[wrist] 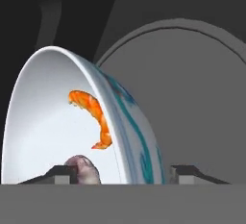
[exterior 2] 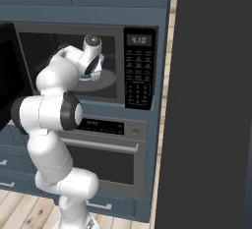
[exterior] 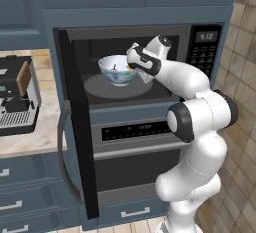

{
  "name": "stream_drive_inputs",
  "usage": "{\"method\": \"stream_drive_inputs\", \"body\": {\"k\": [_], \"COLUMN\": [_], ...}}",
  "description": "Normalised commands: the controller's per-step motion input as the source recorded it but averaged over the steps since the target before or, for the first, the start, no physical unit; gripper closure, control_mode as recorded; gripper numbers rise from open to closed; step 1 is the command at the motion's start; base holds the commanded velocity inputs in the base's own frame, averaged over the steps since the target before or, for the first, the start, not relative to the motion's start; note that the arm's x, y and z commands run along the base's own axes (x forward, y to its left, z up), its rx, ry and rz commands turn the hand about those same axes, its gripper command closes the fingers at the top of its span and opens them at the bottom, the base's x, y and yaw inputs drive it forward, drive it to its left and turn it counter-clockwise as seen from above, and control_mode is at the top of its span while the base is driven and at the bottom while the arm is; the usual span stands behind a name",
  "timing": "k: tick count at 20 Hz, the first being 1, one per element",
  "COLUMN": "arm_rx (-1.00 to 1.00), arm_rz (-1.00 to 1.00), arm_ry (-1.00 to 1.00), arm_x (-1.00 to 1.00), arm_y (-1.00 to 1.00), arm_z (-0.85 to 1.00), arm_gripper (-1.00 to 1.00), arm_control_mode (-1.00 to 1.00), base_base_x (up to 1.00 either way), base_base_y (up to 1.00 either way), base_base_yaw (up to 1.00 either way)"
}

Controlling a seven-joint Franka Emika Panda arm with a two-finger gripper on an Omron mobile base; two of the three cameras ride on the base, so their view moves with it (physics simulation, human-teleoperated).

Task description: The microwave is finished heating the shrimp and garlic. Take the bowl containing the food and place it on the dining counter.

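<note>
One bowl (exterior: 118, 70) sits inside the microwave (exterior: 150, 67), and my fingers (wrist: 117, 172) straddle its right-hand rim, one tip inside and one outside the patterned wall. They are still open, with a gap between them and the bowl's wall. The bowl rests on the grey turntable (exterior: 100, 88). Inside the bowl lie an orange shrimp (wrist: 93, 115) and, near my inner finger, the garlic (wrist: 82, 168). The microwave door (exterior: 75, 127) stands swung wide to the left. Below is the oven (exterior: 135, 152); left of it, a coffee machine (exterior: 17, 97) stands on the counter (exterior: 30, 139).
</note>
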Motion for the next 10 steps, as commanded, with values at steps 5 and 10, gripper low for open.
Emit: {"method": "stream_drive_inputs", "body": {"k": [5, 10], "arm_rx": [0.0, 0.0], "arm_rz": [0.0, 0.0], "arm_ry": [0.0, 0.0], "arm_x": [0.0, -0.07], "arm_y": [0.0, 0.0], "arm_z": [0.0, 0.0], "arm_gripper": [1.0, 1.0], "arm_control_mode": [-1.0, -1.0], "base_base_x": [0.0, 0.0], "base_base_y": [0.0, 0.0], "base_base_yaw": [0.0, 0.0]}}
